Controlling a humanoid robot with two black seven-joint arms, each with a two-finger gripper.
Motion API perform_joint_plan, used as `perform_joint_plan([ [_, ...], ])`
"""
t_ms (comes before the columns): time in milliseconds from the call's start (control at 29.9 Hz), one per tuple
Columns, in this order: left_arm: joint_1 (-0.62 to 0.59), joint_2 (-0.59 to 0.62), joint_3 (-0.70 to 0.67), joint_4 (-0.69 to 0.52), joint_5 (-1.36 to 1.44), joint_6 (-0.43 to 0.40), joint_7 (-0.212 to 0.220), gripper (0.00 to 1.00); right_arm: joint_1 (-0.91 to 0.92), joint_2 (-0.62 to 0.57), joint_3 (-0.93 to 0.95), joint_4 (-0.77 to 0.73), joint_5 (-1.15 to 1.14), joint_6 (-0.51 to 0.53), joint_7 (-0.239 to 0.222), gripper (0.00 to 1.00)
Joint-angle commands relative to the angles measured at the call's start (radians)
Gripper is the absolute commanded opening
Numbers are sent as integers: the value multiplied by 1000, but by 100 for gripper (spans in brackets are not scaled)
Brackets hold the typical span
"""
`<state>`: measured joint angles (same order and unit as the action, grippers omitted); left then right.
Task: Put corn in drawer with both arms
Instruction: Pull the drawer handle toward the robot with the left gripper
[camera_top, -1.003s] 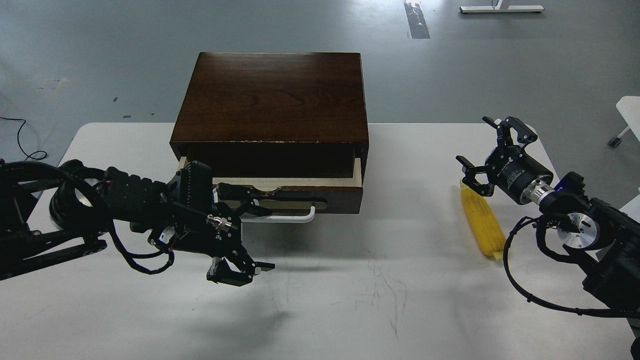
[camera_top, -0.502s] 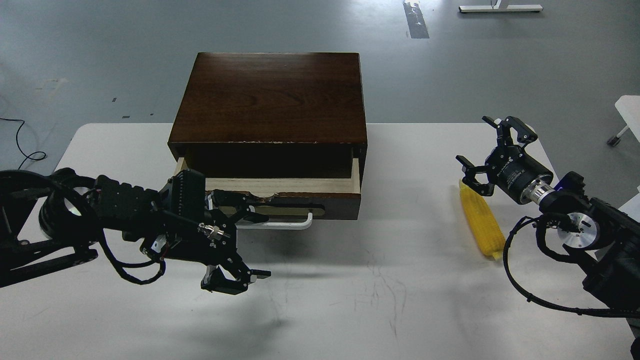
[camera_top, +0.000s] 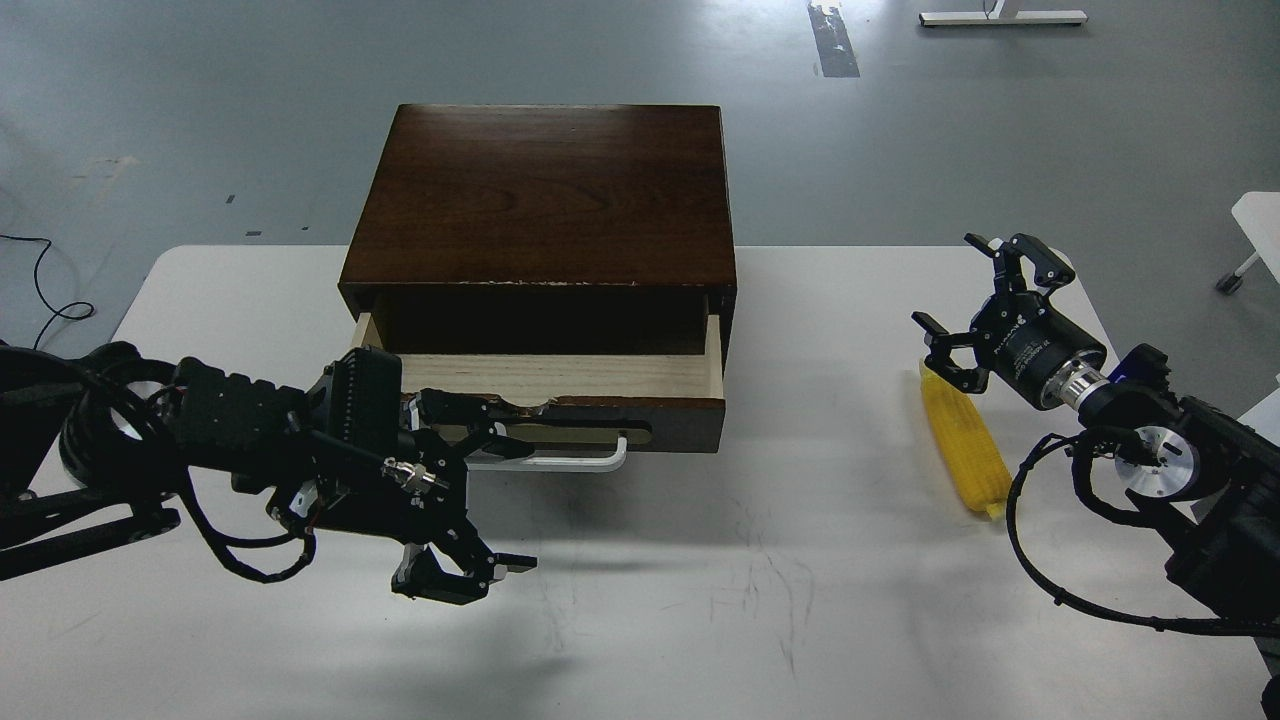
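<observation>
The dark brown wooden box (camera_top: 545, 195) stands at the back middle of the white table (camera_top: 800, 600). Its drawer (camera_top: 560, 377) is partly pulled out and shows a strip of pale wood inside. My left gripper (camera_top: 480, 500) is open at the left end of the white bar handle (camera_top: 570, 462); its upper fingers (camera_top: 470, 415) hook at the handle and a lower finger (camera_top: 460, 580) hangs over the table. The yellow corn (camera_top: 965, 440) lies on the table at the right. My right gripper (camera_top: 965, 320) is open and empty just above the corn's far end.
The box's top juts past the table's back edge over the grey floor. A white object (camera_top: 1260, 215) stands off the table at the far right. My right arm's cables (camera_top: 1050, 580) loop over the table near the corn's near end.
My left gripper has drawn back toward me and to the left with the handle hooked, and the drawer has slid further out. The right arm and the corn have not moved.
</observation>
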<state>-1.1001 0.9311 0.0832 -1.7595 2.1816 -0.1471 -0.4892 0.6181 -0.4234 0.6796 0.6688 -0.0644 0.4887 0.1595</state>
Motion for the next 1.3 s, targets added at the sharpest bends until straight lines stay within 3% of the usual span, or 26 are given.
perform_joint_plan([
  [0,0,3,0,0,0,1,0,98,0,0,0,0,0,0,0,100],
  [836,22,3,-2,-2,0,4,0,98,2,0,0,0,0,0,0,100],
  [1271,25,2,0,-2,0,58,0,98,2,-2,0,0,0,0,0,100],
])
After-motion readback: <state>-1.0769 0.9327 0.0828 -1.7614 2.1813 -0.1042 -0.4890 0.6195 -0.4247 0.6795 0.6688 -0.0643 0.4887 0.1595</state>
